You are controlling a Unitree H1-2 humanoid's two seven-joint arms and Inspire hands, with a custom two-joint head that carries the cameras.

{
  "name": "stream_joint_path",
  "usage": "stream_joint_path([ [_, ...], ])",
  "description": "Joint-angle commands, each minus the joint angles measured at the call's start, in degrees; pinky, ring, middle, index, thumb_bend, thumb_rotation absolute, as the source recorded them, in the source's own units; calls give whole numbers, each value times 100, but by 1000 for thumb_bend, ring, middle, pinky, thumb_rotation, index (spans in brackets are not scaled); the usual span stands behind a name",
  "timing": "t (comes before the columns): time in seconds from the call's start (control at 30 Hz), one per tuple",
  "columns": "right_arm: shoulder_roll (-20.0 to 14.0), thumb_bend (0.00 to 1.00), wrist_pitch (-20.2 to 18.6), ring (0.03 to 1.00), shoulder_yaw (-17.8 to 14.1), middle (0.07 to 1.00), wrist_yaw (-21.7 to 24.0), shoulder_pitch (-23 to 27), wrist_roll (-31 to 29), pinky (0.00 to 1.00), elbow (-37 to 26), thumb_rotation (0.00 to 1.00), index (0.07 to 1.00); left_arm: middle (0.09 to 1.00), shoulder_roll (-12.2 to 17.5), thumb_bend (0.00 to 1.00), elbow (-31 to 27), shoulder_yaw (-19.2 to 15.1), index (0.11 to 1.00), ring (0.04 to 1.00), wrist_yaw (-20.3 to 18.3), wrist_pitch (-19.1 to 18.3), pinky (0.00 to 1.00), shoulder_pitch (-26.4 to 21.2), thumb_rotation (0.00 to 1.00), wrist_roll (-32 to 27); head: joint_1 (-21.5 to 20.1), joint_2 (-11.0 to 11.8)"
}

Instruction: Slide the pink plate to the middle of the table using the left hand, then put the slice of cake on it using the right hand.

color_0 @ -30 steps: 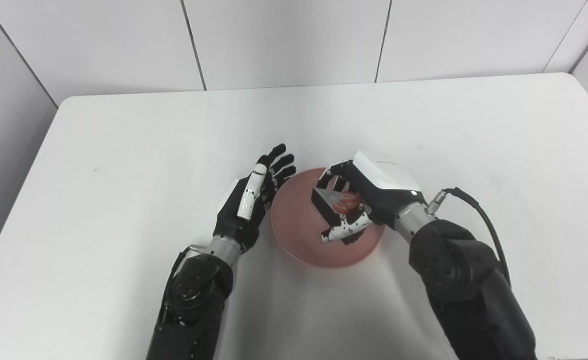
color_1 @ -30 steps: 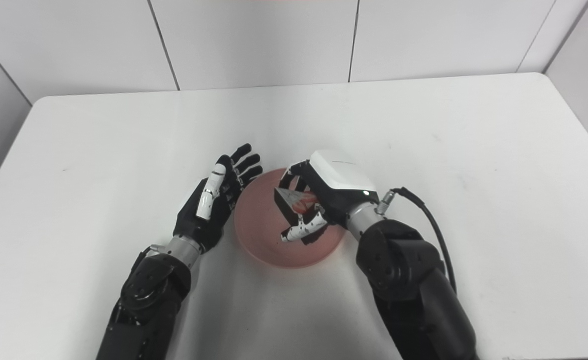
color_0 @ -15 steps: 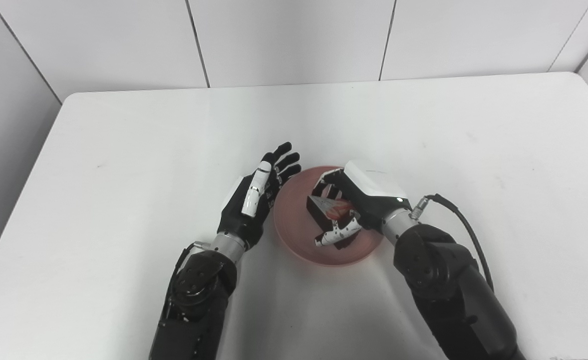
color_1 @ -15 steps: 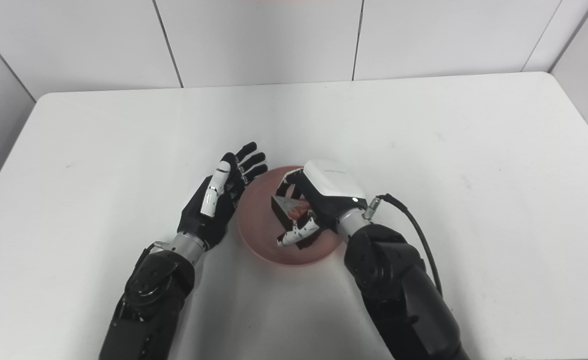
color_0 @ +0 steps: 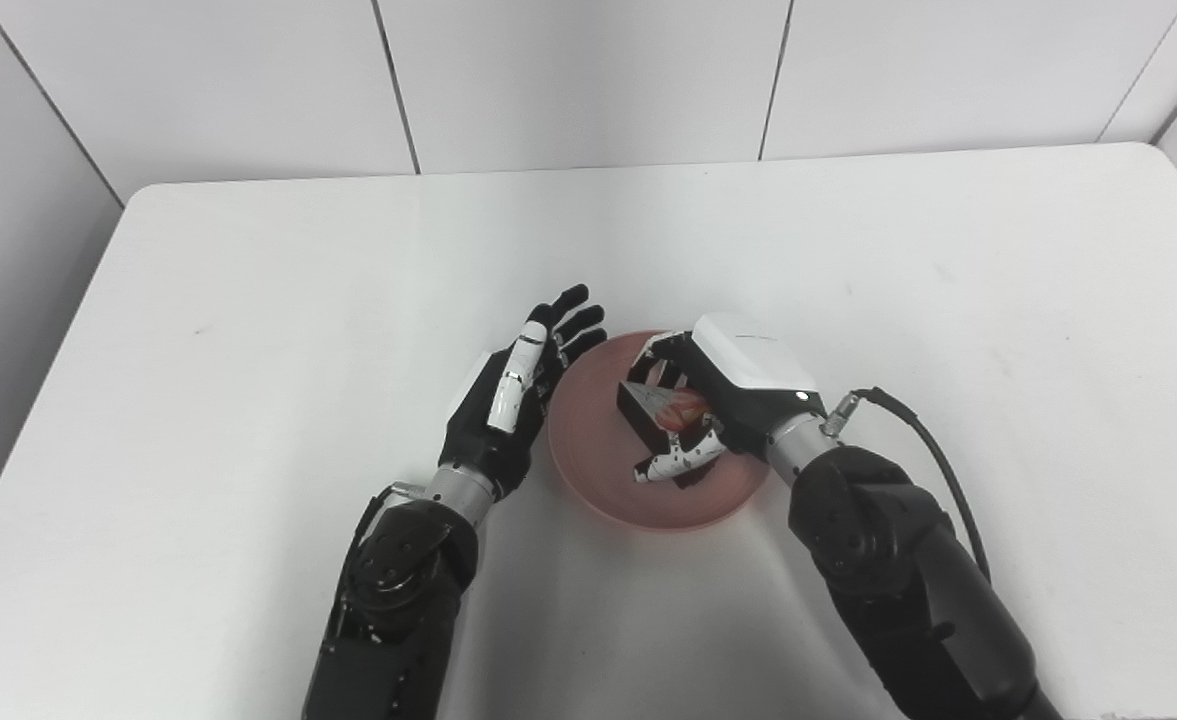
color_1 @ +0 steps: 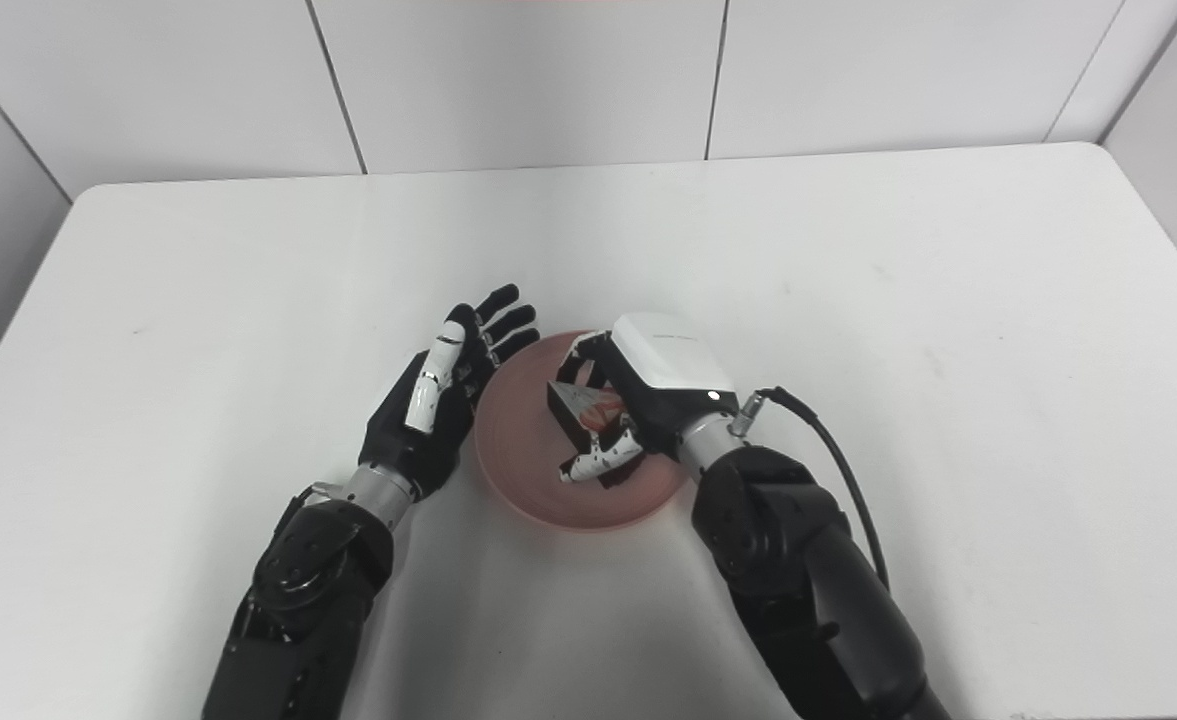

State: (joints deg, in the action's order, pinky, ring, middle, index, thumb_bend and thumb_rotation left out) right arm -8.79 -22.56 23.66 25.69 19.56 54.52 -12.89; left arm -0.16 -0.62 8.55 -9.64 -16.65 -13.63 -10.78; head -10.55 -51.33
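Curled around the slice of cake (color_0: 660, 413): fingers (color_0: 660, 350) on the far side, white-tipped thumb (color_0: 676, 459) on the near side, all belonging to the right hand (color_0: 723, 395). Grasped between them, a dark wedge with a pale top and a red-orange patch, point turned toward the left. Held over the right half of the pink plate (color_0: 588, 450); cannot tell whether resting on the plate or just above it. White back cover of that hand facing up, black cable (color_0: 933, 455) looping off the wrist and back along the forearm.

Just beside the plate's left rim, the left hand (color_0: 508, 405): fingers (color_0: 576, 318) spread and stretched away toward the far side, gripping nothing, palm turned toward the plate. Fingertips close by the far-left edge of the rim; contact with it not clear.

Nothing else lying on the surface near plate or hands; no obstacle between the two hands besides the plate itself.

Underneath, a white table (color_0: 248, 300) with rounded far corners, plate sitting roughly mid-width and toward the near half. A few faint marks on the tabletop, one small dark speck (color_0: 197, 329) off to the left. Soft shadows below both forearms. Behind, a pale panelled wall (color_0: 588, 70) with thin dark seams running upward, and grey side walls at both far corners.
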Motion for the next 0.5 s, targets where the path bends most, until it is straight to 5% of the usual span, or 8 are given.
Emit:
stream_joint_path([
  [0.0,-100,516,16,389,40,518,51,54,160,262,-102,0,498,898,-38,445,121,74,886,893,25,-400,895,116,1000,99,9,4],
  [0.1,-141,528,-25,344,91,487,121,39,306,235,-182,2,493,896,-52,441,126,49,880,893,10,-401,895,112,1000,107,4,7],
  [0.13,-155,658,-52,427,104,566,188,40,350,295,-219,119,640,897,-51,440,132,47,881,895,0,-387,895,111,1000,112,4,7],
  [0.23,-176,762,-209,574,101,715,551,68,428,406,-366,330,802,901,-50,442,144,40,886,901,-17,-371,895,112,1000,107,4,7],
  [0.27,-189,784,-255,670,100,788,700,82,455,478,-418,471,854,905,-47,443,137,37,890,904,-21,-388,897,111,1000,101,-11,9],
  [0.33,-223,803,-316,739,100,841,993,104,518,532,-513,590,890,908,-37,443,119,39,894,907,-32,-422,898,109,1000,93,-11,9],
  [0.37,-237,838,-334,821,97,910,1123,111,549,616,-554,740,949,913,-31,440,109,41,900,911,-38,-435,902,108,1000,92,-11,9],
  [0.47,-232,900,-348,913,32,979,1300,46,524,743,-655,871,990,915,-23,433,86,41,898,913,-42,-447,899,108,1000,97,-18,16],
])
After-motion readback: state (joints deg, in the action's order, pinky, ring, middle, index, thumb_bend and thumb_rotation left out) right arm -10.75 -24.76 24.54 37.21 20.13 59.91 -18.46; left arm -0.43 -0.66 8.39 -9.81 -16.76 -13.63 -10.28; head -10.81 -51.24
